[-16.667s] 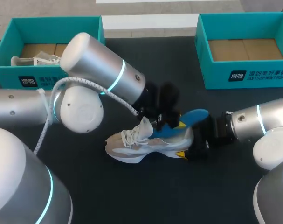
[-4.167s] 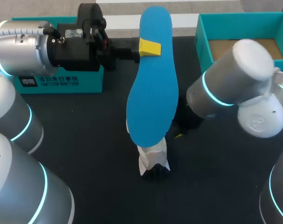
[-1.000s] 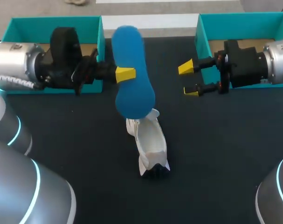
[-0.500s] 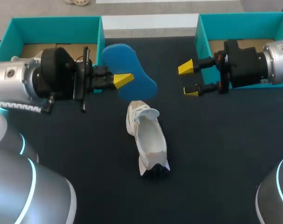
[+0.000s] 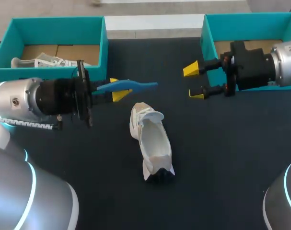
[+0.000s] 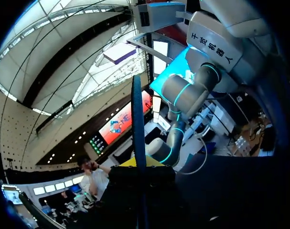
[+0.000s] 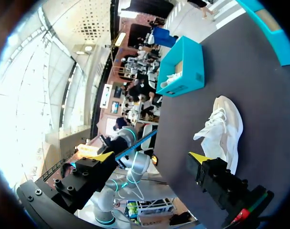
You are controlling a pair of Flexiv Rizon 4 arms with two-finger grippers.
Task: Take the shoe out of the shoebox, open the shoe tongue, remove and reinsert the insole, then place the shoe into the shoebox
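I saw the insole (image 5: 135,86) was blue, the shoe (image 5: 154,143) white. The table (image 5: 222,158) was black. The shoebox (image 5: 59,23) left of the shoe was teal.

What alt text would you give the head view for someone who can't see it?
The left arm's fingers pinch a flat blue foam insole edge-on near a white lace-up shoe resting on the black table. The right arm's fingers stand open near the right-hand teal cardboard shoebox.
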